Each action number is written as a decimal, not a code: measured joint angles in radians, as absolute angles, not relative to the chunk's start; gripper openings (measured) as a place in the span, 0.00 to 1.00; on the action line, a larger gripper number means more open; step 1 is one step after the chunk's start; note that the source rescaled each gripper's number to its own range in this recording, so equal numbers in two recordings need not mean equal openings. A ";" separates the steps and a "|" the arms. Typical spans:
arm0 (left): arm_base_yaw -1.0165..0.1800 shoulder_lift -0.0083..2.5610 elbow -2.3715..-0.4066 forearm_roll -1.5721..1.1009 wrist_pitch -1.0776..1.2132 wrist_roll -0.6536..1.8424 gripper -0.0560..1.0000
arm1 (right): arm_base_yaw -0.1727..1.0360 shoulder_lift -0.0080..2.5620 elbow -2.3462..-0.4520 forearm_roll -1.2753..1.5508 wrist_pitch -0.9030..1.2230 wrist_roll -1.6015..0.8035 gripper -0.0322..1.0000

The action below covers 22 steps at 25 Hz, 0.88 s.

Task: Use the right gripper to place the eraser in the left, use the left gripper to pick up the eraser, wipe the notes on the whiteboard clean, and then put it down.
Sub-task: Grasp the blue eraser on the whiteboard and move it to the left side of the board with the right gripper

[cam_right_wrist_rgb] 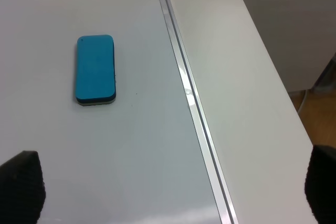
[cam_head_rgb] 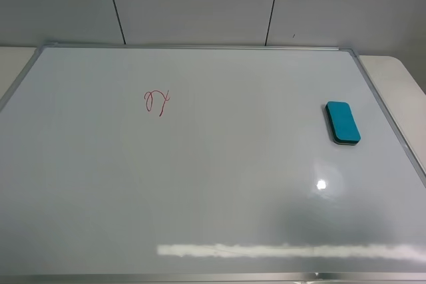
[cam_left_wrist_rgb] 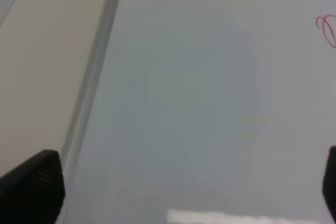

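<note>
Right, the high camera gives the wide picture: the large glossy white rectangular whiteboard (cam_head_rgb: 200, 184) with its thin silver metal frame (cam_head_rgb: 200, 46) fills nearly everything. The small teal-blue oblong eraser (cam_head_rgb: 343, 122), rounded at the corners with a thin dark layer underneath, lies flat on the board near its right rail, not touching it. Over on the left half sit the notes (cam_head_rgb: 157, 102), a small red marker scribble of two loops and a tail, well apart from the eraser.

The grippers show only in the wrist views. The black two-fingered left gripper (cam_left_wrist_rgb: 184, 187) shows just two dark fingertips at opposite edges of its picture. Its jaws are spread wide, with only bare board between them. The board's left rail runs past one fingertip, with pale table (cam_left_wrist_rgb: 42, 77) beyond, and a sliver of the red scribble peeks in at the edge. Only the high and right wrist cameras carry the eraser.

The black right gripper (cam_right_wrist_rgb: 172, 187) is likewise wide apart and empty, hanging over the board beside the right rail. Its camera catches the eraser ahead of the fingers, untouched, lying lengthwise along that rail. It also shows what the high view doesn't: the tabletop's outer edge and a patch of brownish floor (cam_right_wrist_rgb: 317, 103) beyond.
</note>
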<state>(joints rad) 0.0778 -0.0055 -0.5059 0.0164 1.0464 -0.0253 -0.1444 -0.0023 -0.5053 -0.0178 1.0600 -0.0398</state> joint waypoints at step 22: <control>0.078 -0.006 -0.506 0.017 1.046 -0.025 1.00 | -0.144 -0.002 -0.505 -0.018 1.060 -0.040 1.00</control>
<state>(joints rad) 0.0778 -0.0055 -0.5059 0.0167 1.0464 -0.0253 -0.1444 -0.0023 -0.5053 -0.0178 1.0600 -0.0398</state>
